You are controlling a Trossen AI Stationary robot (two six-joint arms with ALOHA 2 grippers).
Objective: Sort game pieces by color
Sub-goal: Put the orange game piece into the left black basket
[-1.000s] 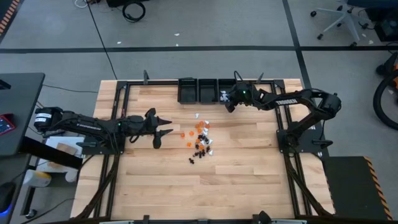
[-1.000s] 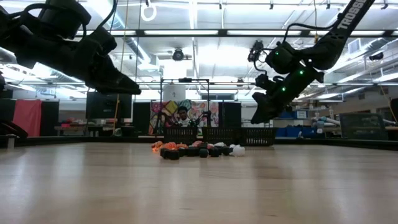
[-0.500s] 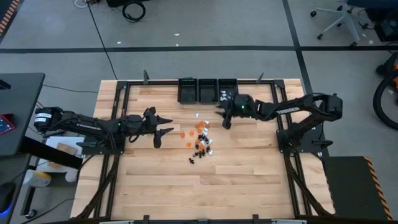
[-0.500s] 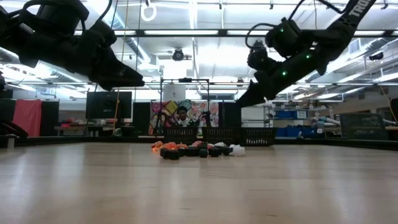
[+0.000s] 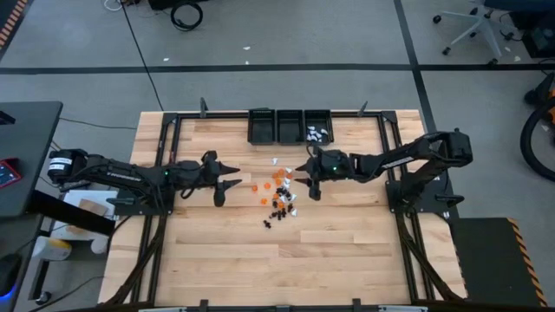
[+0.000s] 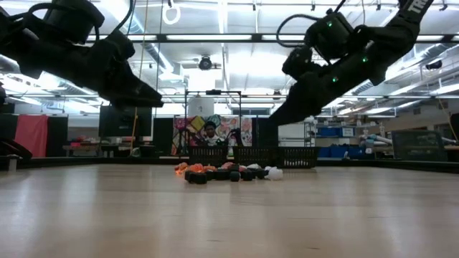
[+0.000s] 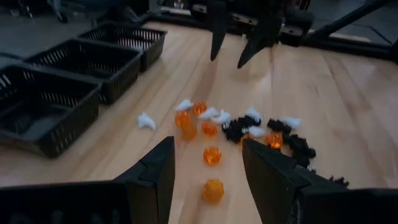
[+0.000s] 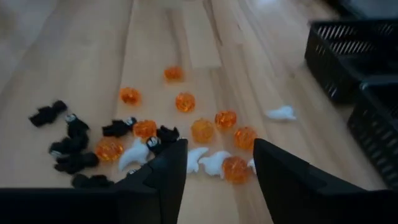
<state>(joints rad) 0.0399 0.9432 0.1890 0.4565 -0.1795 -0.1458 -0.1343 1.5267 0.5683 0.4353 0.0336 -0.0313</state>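
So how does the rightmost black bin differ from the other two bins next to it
The rightmost small black slatted plastic bin already holds several tiny white plastic game pieces, while the middle bin and left bin look empty from above. The rightmost also sits nearest the right arm's pincer; the left bin is farthest from it. All three share the same black rectangular shape and stand side by side at the table's far edge.

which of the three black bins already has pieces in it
The rightmost bin in the overhead view, the one nearest the right arm's side. White pieces lie in it, while the middle bin and left bin look empty.
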